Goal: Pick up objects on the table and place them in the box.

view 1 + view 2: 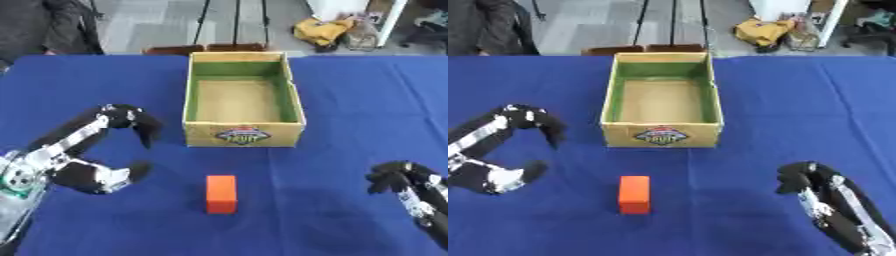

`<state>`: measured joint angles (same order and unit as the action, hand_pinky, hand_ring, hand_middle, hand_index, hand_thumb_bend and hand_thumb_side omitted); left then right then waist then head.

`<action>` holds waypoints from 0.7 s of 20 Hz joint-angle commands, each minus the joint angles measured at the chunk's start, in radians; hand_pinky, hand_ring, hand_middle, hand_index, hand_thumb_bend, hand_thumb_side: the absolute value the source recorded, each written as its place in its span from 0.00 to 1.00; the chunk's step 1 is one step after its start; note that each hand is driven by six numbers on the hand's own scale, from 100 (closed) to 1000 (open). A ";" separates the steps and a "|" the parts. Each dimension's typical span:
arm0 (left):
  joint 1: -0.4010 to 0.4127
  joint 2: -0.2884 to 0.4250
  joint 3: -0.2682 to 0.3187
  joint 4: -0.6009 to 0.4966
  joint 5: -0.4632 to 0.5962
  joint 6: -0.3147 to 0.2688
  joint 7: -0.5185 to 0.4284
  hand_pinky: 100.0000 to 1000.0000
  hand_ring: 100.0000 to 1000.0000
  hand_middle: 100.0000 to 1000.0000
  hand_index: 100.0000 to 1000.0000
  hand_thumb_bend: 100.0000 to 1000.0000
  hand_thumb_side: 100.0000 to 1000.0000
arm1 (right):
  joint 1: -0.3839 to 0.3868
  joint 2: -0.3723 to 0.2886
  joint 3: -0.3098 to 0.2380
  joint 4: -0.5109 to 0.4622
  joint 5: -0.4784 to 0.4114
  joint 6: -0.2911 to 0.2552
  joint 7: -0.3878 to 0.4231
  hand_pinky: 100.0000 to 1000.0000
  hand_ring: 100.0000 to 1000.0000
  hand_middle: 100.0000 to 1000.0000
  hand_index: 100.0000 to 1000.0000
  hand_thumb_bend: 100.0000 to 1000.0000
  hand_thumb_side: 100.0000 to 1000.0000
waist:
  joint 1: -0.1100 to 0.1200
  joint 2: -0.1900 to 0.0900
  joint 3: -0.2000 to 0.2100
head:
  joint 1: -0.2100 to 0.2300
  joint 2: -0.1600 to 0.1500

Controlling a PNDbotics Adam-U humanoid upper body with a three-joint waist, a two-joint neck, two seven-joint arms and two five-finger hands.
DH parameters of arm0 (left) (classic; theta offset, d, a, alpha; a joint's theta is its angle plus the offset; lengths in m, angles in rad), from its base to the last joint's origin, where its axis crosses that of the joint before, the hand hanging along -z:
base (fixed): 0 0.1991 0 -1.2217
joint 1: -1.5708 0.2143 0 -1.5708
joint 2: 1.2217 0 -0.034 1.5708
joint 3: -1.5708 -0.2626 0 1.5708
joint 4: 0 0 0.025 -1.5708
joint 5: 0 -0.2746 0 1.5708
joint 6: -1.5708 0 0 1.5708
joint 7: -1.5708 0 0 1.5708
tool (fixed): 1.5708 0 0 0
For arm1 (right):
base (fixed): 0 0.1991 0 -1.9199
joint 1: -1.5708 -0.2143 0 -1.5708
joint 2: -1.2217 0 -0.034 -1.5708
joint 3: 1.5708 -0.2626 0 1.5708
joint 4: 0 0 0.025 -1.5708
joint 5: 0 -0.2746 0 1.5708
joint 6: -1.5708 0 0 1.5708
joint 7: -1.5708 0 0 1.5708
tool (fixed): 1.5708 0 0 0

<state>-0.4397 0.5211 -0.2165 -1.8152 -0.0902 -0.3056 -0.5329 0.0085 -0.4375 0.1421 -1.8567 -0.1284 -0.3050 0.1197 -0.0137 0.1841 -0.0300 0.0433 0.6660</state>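
In the left eye view, your left hand (98, 172) at the frame's left edge gapes wide, holding nothing; bring it right to straddle the orange block (221, 194), lower centre. In the right eye view, that block stands below the empty box (662, 134). Your right hand (808, 181), lower right, curls empty.

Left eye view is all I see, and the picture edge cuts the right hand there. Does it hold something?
Observer: No. The right eye view shows more of the right hand: its fingers are curled down, with nothing in them.
Operator: And behind the hand, where does the arm go?
Observer: Its forearm is out of view; the fingers and thumb, black with white parts, run down to the lower right corner, above the blue table.
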 commanded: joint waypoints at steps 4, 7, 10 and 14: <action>-0.097 -0.020 -0.066 0.075 -0.056 -0.049 -0.018 0.60 0.52 0.57 0.79 0.37 0.48 | -0.010 -0.031 -0.015 -0.058 -0.027 0.007 0.003 0.74 0.47 0.35 0.66 0.00 0.54 | -0.004 -0.012 0.001 | 0.002 -0.007; -0.119 -0.037 -0.082 0.111 -0.082 -0.069 -0.022 0.60 0.53 0.57 0.78 0.39 0.50 | -0.006 -0.033 -0.015 -0.067 -0.029 0.006 -0.002 0.74 0.47 0.35 0.66 0.00 0.54 | -0.006 -0.012 -0.001 | 0.005 -0.007; -0.141 -0.053 -0.106 0.139 -0.109 -0.098 -0.035 0.60 0.52 0.56 0.78 0.40 0.51 | -0.015 -0.034 -0.007 -0.077 -0.044 0.009 0.009 0.74 0.47 0.35 0.66 0.00 0.53 | -0.005 -0.013 -0.001 | 0.003 -0.007; -0.165 -0.080 -0.137 0.176 -0.143 -0.133 -0.050 0.59 0.52 0.55 0.78 0.40 0.52 | -0.029 -0.037 -0.001 -0.085 -0.061 0.016 0.023 0.74 0.47 0.35 0.66 0.00 0.53 | -0.004 -0.014 -0.003 | 0.003 -0.007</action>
<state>-0.5834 0.4398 -0.3486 -1.6396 -0.2222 -0.4254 -0.5798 -0.0102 -0.4458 0.1429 -1.9158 -0.1783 -0.2891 0.1367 -0.0190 0.1842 -0.0313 0.0454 0.6660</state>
